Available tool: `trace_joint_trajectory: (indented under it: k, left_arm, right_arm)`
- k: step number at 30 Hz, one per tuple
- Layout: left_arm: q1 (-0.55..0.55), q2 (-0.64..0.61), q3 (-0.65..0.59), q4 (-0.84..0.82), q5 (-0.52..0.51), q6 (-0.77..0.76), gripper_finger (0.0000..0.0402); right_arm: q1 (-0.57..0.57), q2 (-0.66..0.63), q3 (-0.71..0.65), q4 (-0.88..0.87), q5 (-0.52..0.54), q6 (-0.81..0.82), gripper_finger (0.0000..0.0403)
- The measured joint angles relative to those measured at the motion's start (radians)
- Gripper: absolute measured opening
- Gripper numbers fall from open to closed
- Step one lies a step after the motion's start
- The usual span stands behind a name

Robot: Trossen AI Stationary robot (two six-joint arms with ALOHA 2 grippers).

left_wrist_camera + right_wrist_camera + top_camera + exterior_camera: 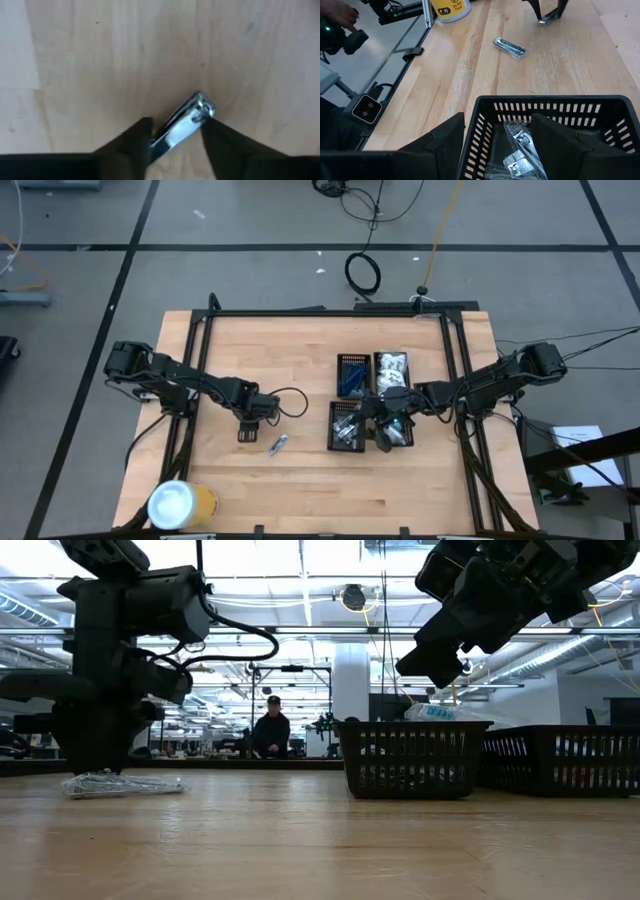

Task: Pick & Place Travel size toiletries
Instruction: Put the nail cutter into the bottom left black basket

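A small silvery nail clipper (187,117) lies on the wooden table between the down-pointing fingers of my left gripper (175,129), at the table's left middle (247,432). Just right of it rests a clear packet (278,445) with another clipper inside (510,46). My right gripper (497,137) hangs open above the near-left black basket (345,427), which holds several similar packets (517,150); nothing is between its fingers. My left gripper comes at the nail clipper from above, fingers pointing down. The clipper lies slanted between the two fingers, one finger (142,136) against its lower end (159,142) and the other (212,135) beside its head (202,107). It rests flat on the table.
Several black baskets stand at the right middle (352,375) (392,368) (398,430). A yellow cylinder with a white lid (180,505) sits at the near left corner. A person (270,730) sits in the room beyond the table.
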Motion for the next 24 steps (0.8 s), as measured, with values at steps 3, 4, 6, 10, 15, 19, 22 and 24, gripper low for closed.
trace_joint_trajectory:
  k: [3,4,6,10,15,19,22,24]
  left_arm:
    - [-0.003,0.0,-0.003,0.037,-0.003,-0.014,0.0115]
    - [-0.002,0.001,-0.004,0.076,-0.005,-0.013,0.0097]
    - [-0.002,0.005,-0.004,0.153,-0.022,-0.022,0.0067]
    - [0.0,0.007,-0.006,0.234,-0.035,-0.064,0.0029]
    - [0.0,-0.001,-0.006,0.266,-0.04,-0.094,0.0027]
    - [-0.008,-0.061,-0.015,0.311,-0.108,-0.08,0.0027]
    - [-0.014,-0.156,-0.008,0.438,-0.17,-0.038,0.0027]
    - [-0.018,-0.215,-0.008,0.525,-0.188,-0.004,0.0027]
  right_arm:
    - [0.0,0.0,0.0,0.0,0.0,0.0,0.0215]
    - [0.0,0.0,0.0,0.0,0.0,0.0,0.0215]
    - [0.0,0.0,0.0,0.0,0.0,0.0,0.0215]
    - [0.0,0.0,0.0,-0.003,0.0,0.001,0.0215]
    - [0.0,0.0,0.0,-0.004,0.0,0.001,0.0215]
    - [0.0,0.0,0.0,-0.003,0.001,0.001,0.0215]
    - [0.0,0.0,0.0,-0.003,0.003,0.0,0.0215]
    - [0.0,0.0,0.0,-0.001,0.011,-0.004,0.0215]
